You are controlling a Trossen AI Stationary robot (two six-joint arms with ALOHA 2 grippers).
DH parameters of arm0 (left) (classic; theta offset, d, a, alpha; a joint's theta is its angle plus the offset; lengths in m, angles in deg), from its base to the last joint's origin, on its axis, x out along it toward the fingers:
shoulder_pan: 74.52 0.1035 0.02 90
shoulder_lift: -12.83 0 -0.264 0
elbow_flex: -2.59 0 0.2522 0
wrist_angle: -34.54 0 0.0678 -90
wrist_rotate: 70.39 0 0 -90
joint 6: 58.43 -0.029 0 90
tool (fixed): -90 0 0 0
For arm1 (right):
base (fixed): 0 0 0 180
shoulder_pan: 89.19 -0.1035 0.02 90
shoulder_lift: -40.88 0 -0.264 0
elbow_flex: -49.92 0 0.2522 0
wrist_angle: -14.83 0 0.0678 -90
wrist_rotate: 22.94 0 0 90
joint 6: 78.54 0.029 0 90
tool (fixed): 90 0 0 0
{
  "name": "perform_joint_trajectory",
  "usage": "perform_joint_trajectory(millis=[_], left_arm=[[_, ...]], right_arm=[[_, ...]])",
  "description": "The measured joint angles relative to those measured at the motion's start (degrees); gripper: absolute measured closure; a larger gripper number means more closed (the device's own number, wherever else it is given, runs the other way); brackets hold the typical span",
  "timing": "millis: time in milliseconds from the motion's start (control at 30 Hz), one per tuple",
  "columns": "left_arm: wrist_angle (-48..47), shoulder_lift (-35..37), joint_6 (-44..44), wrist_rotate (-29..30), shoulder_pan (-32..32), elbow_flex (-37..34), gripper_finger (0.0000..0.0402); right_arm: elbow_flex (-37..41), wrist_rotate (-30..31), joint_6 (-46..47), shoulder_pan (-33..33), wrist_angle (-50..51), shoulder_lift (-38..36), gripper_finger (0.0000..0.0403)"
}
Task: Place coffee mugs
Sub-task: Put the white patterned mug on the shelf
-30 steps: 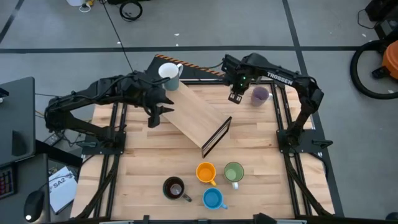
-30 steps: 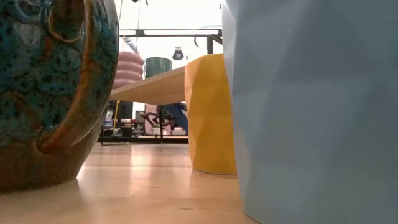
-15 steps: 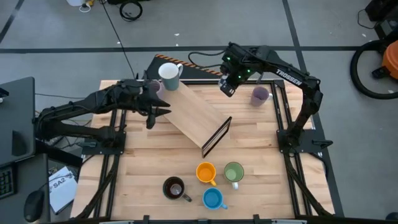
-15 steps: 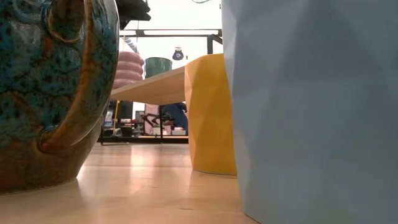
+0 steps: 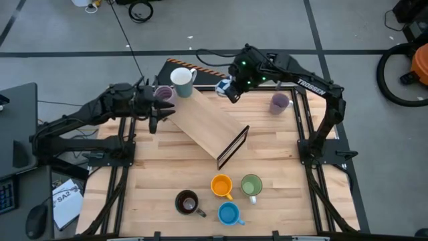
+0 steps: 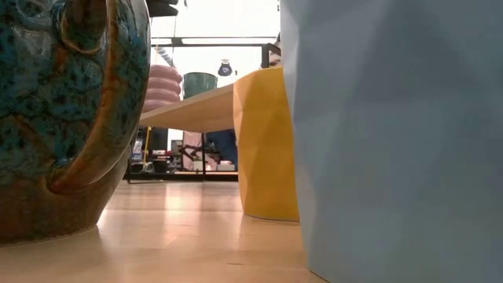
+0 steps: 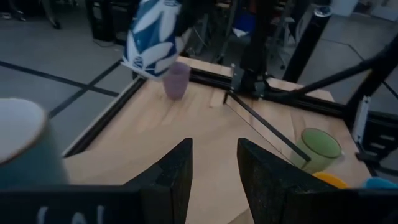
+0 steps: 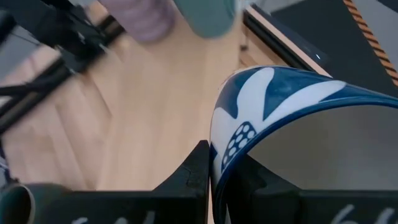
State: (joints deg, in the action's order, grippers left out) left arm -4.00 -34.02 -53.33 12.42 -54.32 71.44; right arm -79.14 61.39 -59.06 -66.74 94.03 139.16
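End effector on the left arm (image 5: 155, 121), fingers parted with nothing between them, hangs over the table (image 5: 160, 171) in the upper left of the high frame, just beside a lilac mug (image 5: 164, 94) and a white mug (image 5: 181, 80) with a grey-green body that stand at the raised upper end of a slanted wooden board (image 5: 208, 124). Toward upper centre, the right end effector (image 5: 229, 91) is clamped on the rim of a blue-and-white patterned mug (image 5: 223, 87), held in the air beside the board's far edge; the right wrist view shows one dark finger inside the rim and one outside. Further right, a second lilac mug (image 5: 279, 102) stands alone on the table near the right arm's frame. Along the bottom of the high frame, left to right, a dark brown mug (image 5: 186, 201), an orange mug (image 5: 221, 185), a blue mug (image 5: 229, 213) and a green mug (image 5: 251, 185) stand clustered close together on the table. In the level view, the dark glazed mug, the orange mug and the blue mug fill the foreground.
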Motion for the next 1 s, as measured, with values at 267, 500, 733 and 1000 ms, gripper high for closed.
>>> perform_joint_trajectory(millis=[267,500,733,1000], left_arm=[[-0.3,0.45,-0.26,0.08,1.84,0.0,0.0269],[-0.28,0.35,-1.11,0.06,1.82,0.0,0.0269],[-0.26,0.35,-1.29,0.08,1.82,0.0,0.0269],[0.18,0.35,-1.28,0.08,1.82,0.0,0.0269]], right_arm=[[0.0,0.02,3.63,-2.28,-4.51,0.02,0.037],[-0.01,-2.94,4.9,-3.81,-2.5,0.04,0.037],[-0.09,-9.22,6.11,-4.19,6.08,0.93,0.037],[-0.05,-12.05,12.01,-7.9,12.14,4.24,0.037]])
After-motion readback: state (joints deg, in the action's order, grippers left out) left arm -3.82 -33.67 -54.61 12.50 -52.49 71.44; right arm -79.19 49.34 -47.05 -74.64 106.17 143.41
